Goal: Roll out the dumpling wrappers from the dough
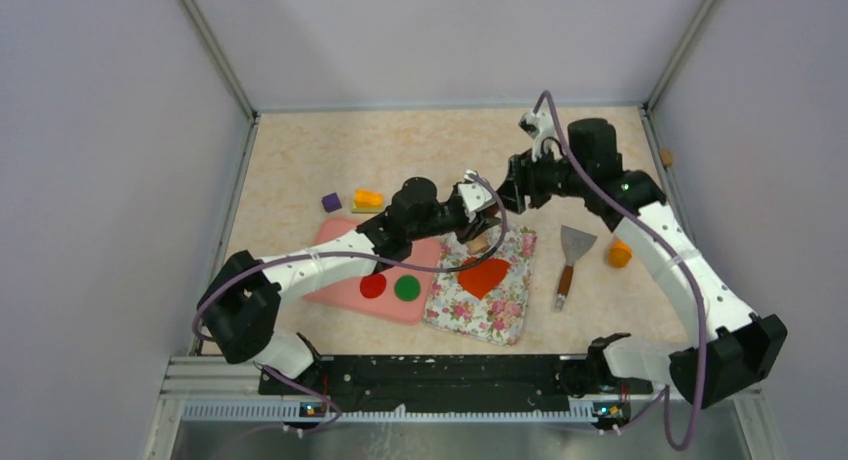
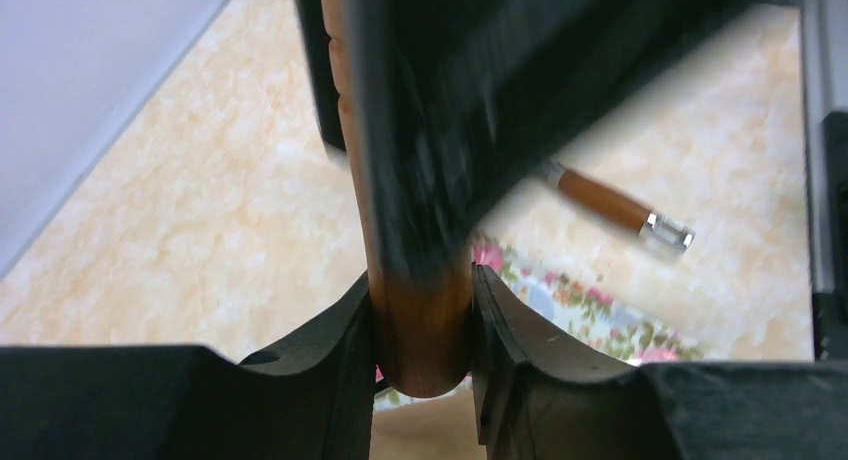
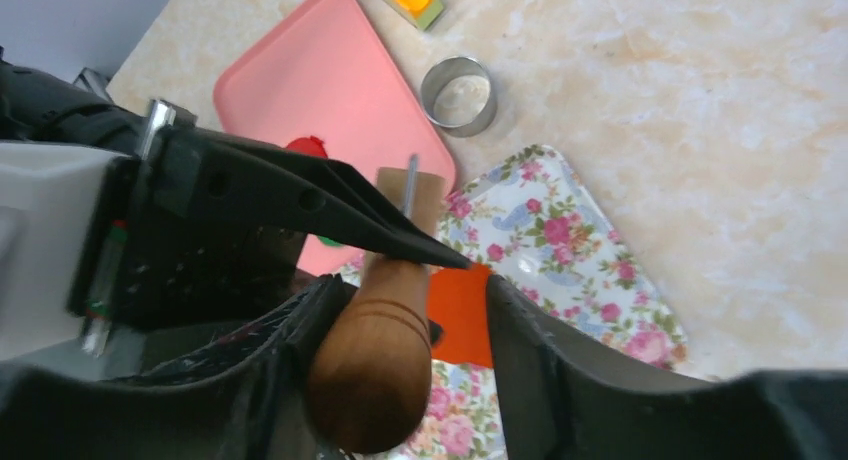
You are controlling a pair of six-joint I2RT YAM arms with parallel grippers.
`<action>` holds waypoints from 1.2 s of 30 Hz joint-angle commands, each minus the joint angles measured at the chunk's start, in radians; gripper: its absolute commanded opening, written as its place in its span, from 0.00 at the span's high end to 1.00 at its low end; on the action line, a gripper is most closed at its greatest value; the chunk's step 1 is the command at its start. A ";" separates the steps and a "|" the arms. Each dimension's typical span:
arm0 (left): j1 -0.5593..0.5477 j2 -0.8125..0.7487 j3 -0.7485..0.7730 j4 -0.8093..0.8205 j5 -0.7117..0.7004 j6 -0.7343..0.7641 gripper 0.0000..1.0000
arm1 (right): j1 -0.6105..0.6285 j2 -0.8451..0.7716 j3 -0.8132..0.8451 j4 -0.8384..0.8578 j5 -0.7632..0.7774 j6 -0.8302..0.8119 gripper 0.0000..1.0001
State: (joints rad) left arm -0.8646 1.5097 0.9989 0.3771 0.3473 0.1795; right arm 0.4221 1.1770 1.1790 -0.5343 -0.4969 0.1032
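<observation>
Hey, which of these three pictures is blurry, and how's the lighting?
Top external view: sharp, evenly lit, soft shadows on the table. Left wrist view: a dark motion-blurred smear crosses the upper middle above the wooden rolling pin. Right wrist view: the pin's near end and the right gripper's fingers are soft; the pink tray and metal ring are crisp.

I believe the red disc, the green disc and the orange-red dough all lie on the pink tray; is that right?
Not quite. The dough lies on the floral board, not the pink tray; the red disc and the green disc do lie on the pink tray. The top external view shows it.
</observation>
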 commanded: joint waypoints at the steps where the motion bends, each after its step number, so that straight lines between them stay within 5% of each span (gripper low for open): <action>1: 0.024 -0.054 -0.078 -0.096 0.025 0.128 1.00 | -0.096 0.122 0.242 -0.373 -0.159 -0.185 0.41; 8: 0.035 -0.034 -0.062 -0.129 0.076 0.193 1.00 | -0.100 0.133 0.151 -0.319 -0.245 -0.085 0.11; 19: 0.035 0.002 -0.025 -0.128 0.088 0.171 1.00 | -0.057 0.229 0.105 -0.236 -0.259 -0.022 0.10; 24: 0.034 0.008 -0.013 -0.122 0.087 0.157 1.00 | -0.011 0.244 0.066 -0.170 -0.247 0.026 0.29; 28: 0.035 0.008 -0.014 -0.116 0.086 0.148 1.00 | -0.010 0.259 0.054 -0.133 -0.250 0.054 0.61; 32: 0.034 0.005 -0.017 -0.116 0.088 0.139 1.00 | -0.011 0.259 0.046 -0.114 -0.251 0.071 0.62; 36: 0.035 0.007 -0.017 -0.116 0.083 0.128 0.97 | -0.011 0.253 0.032 -0.096 -0.256 0.067 1.00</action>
State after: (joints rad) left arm -0.8249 1.5303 0.9337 0.1761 0.4046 0.3157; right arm 0.4042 1.4391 1.2160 -0.7067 -0.7094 0.1482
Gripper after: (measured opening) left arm 0.382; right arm 0.353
